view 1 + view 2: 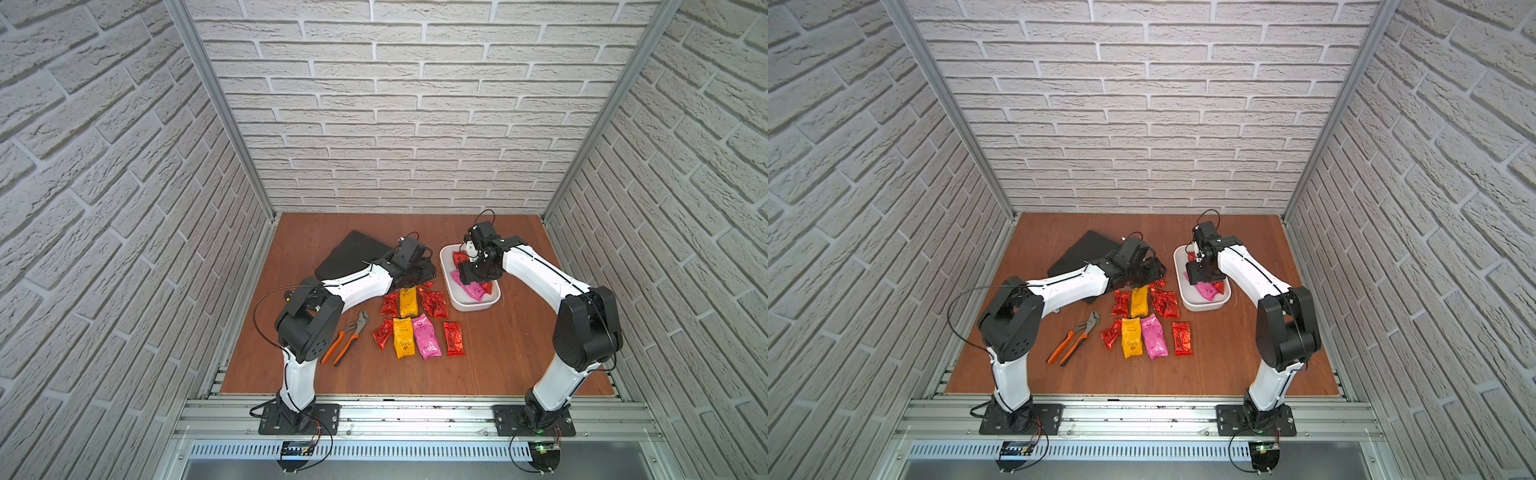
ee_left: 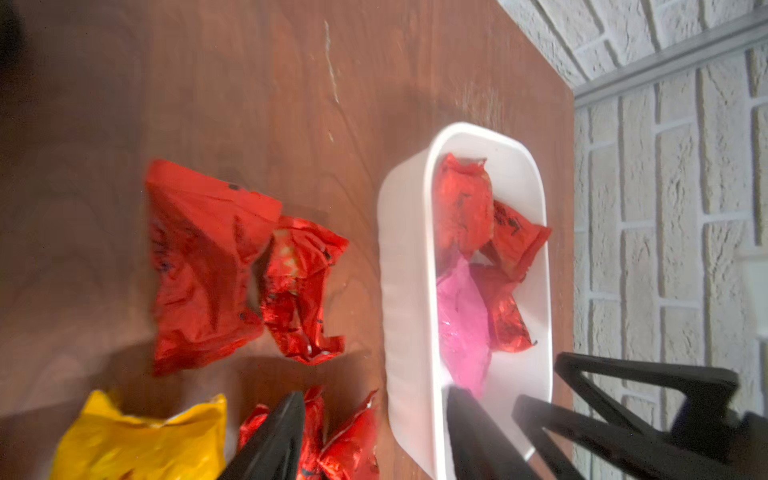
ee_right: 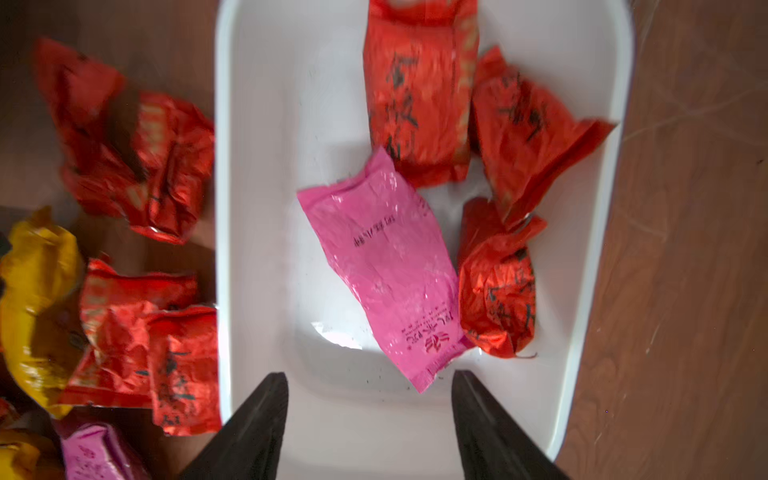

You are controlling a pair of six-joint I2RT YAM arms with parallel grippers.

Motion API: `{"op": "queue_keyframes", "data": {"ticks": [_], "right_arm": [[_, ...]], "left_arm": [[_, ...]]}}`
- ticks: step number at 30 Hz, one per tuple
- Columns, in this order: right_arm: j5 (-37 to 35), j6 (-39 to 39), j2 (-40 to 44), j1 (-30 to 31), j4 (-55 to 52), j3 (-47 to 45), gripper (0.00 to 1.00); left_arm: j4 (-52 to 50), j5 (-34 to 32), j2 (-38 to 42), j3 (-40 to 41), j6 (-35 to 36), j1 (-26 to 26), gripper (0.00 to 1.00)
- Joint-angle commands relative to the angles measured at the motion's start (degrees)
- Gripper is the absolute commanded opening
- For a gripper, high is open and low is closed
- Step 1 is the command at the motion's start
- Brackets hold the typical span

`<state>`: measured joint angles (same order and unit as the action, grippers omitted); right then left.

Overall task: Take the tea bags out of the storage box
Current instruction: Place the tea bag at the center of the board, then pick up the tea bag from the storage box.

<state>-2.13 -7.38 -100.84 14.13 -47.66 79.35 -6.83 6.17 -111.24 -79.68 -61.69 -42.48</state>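
Your right gripper [image 3: 370, 376] hangs spread wide and empty above the white storage box [image 3: 257, 208]; one pink and three red tea bags [image 3: 382, 266] lie inside, just ahead of its fingertips [image 3: 266, 399]. Your left gripper [image 2: 374, 395], jaws also apart, hovers beside the box over more tea bags on the table [image 2: 249, 104].

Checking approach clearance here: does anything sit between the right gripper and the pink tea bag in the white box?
Nothing visible. The right gripper hangs open over the storage box; the pink tea bag lies uncovered ahead of its jaws, red tea bags beside it.
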Motion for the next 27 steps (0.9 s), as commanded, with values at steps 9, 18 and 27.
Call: {"op": "queue_keyframes", "data": {"ticks": [9, 18, 27], "right_arm": [[-3.35, 3.76, -7.36, 0.21, 1.54, 2.82, 0.72], [-5.32, 3.21, -12.10, 0.28, 2.11, 4.70, 0.52], [-3.06, 2.37, -9.51, 0.31, 1.76, 3.95, 0.05]], "left_arm": [[2.82, 3.61, 0.34, 0.43, -0.88, -0.25, 0.60], [4.80, 1.74, 3.08, 4.24, -1.96, 0.78, 0.60], [5.78, -0.17, 6.03, 6.79, -1.83, 1.15, 0.60]]}}
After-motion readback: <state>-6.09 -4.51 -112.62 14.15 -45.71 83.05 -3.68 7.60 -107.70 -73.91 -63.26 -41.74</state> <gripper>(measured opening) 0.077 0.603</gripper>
